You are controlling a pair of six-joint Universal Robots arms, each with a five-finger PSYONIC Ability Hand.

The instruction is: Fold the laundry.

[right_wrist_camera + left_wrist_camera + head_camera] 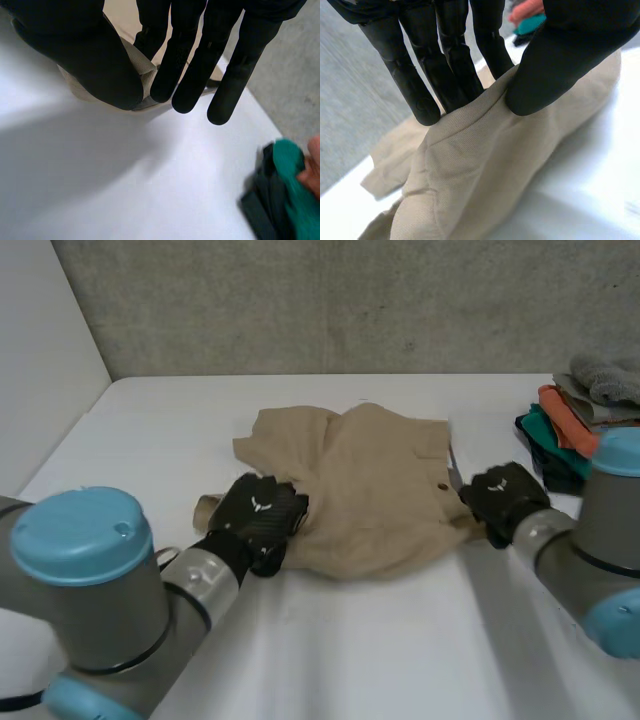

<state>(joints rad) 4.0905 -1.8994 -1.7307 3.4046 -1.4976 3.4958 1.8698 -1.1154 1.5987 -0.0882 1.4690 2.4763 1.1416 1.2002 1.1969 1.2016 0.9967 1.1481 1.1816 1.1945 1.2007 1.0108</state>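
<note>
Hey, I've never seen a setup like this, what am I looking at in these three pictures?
It is a robot whose left arm and right arm each end in a black mechanical hand. The head view looks down from a camera between the arms. The other two come from cameras on each wrist, looking along the palm. On the white table lies a beige garment, with a stack of folded clothes off to the robot's right. The left hand pinches the garment's left edge, the right hand its right edge.
</note>
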